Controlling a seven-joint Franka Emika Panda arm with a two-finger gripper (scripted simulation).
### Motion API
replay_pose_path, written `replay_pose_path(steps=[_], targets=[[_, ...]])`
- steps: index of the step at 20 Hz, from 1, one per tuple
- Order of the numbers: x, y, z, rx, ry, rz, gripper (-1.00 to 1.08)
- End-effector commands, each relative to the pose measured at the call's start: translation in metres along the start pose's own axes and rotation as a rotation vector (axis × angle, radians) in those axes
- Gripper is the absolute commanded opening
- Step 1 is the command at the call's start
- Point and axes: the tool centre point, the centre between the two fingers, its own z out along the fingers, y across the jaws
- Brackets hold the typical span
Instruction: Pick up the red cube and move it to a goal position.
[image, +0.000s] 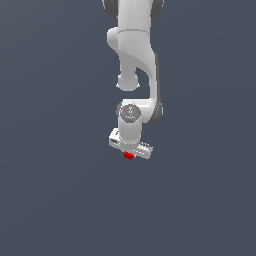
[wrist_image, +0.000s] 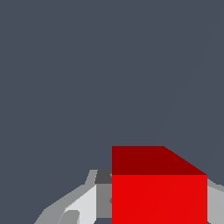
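Red cube (image: 128, 156) is being gripped between the fingers of the claw (image: 129, 154), seen just below the white arm (image: 134, 60) at the middle of the exterior view. In the wrist view the cube is being flanked left and right by grey fingers (wrist_image: 81, 205). Slipping is being risked if the hold is shallow. No goal marker is being shown, so overshoot is possible. No containers are being shown.

Nothing but a flat, featureless slate blue-grey backdrop (image: 50, 200), filling the exterior view edge to edge. No telling floor from wall: no seam, horizon or corner visible. Even, diffuse lighting, slightly brighter toward the lower part of the exterior view, without cast shadows. Same plain blue-grey surface (wrist_image: 65, 65) across the wrist view, crossed only by a very faint slanting tonal line.
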Motion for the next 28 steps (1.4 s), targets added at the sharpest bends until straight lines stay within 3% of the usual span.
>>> replay_pose_path(steps=[1,12,28], targets=[[0.0,0.0,0.0,0.0,0.001,0.0,-1.0],[-0.007,0.006,-0.008,0.0,0.0,0.0,-1.0],[-0.052,0.041,-0.06,0.001,0.0,0.0,-1.0]])
